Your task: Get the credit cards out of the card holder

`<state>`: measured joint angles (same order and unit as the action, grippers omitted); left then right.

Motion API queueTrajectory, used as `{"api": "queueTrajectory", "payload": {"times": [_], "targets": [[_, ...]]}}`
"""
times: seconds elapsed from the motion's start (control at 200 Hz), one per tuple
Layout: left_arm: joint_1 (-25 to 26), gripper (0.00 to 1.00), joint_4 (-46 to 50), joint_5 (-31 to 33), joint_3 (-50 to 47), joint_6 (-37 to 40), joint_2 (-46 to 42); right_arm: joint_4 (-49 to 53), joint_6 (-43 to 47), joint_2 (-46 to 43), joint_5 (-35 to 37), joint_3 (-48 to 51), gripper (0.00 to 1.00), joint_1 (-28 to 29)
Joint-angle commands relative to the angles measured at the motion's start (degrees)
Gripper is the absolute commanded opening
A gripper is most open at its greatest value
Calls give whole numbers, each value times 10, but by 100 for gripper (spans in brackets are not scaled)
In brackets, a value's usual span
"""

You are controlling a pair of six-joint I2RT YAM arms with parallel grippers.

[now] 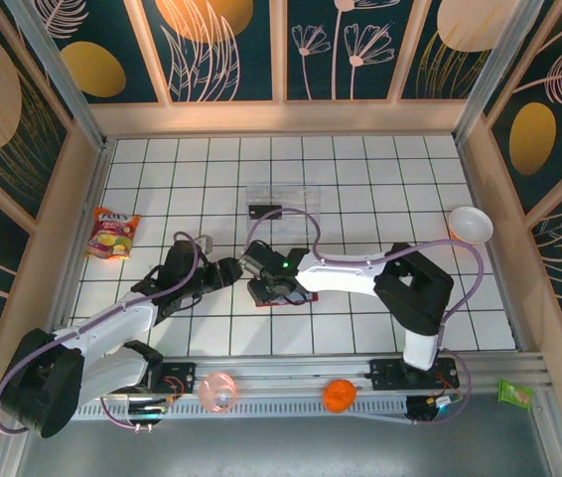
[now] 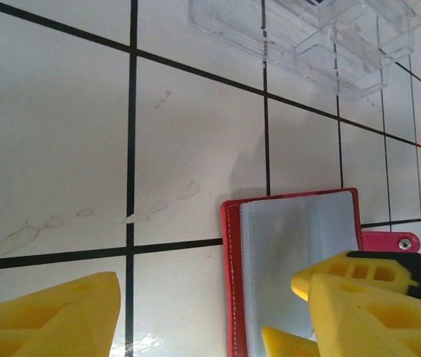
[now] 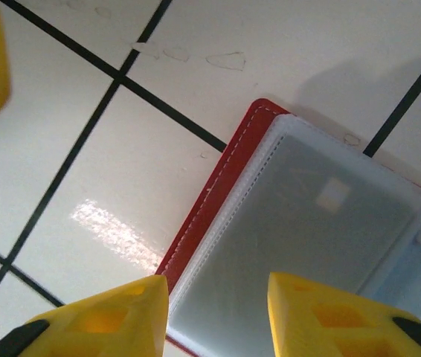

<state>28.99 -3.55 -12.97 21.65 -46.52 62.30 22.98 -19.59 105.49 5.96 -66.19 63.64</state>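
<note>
The red card holder [image 2: 233, 282] lies open and flat on the tiles, its grey-blue pockets up and its snap tab [image 2: 393, 242] at the right. It is seen under the right gripper [image 1: 264, 288] in the top view, where a red edge [image 1: 283, 301] shows. A dark grey credit card [image 3: 300, 230] with a pale mark sits inside a clear pocket. My right gripper [image 3: 218, 320] is open, its fingers straddling the holder's near edge. My left gripper [image 2: 195, 327] is open too, one finger [image 2: 47, 320] on bare tile left of the holder, the other [image 2: 374, 320] over its right half. Another dark card [image 1: 264, 210] lies in the clear tray's left half.
A clear plastic tray [image 1: 283, 197] stands behind the holder, also in the left wrist view as the tray [image 2: 322, 37]. A snack packet [image 1: 112, 235] lies at the left and a white bowl [image 1: 470, 223] at the right. Pink [image 1: 217, 392], orange [image 1: 339, 395] and green [image 1: 514, 394] items sit by the arm bases.
</note>
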Motion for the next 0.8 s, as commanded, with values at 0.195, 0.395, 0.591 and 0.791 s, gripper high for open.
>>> {"api": "queueTrajectory", "payload": {"times": [0.195,0.395,0.591,0.791], "targets": [[-3,63,2,-23,10,25,16,24,-8,28,38,11,28,18],[6,54,-31,-54,10,20,43,-28,-13,-5,8,32,8,8],[36,40,-67,-70,16,4,83,-116,-27,-56,-47,76,0,-12],[57,32,-87,-77,16,-5,111,-160,-44,-80,-102,102,0,-31]]}}
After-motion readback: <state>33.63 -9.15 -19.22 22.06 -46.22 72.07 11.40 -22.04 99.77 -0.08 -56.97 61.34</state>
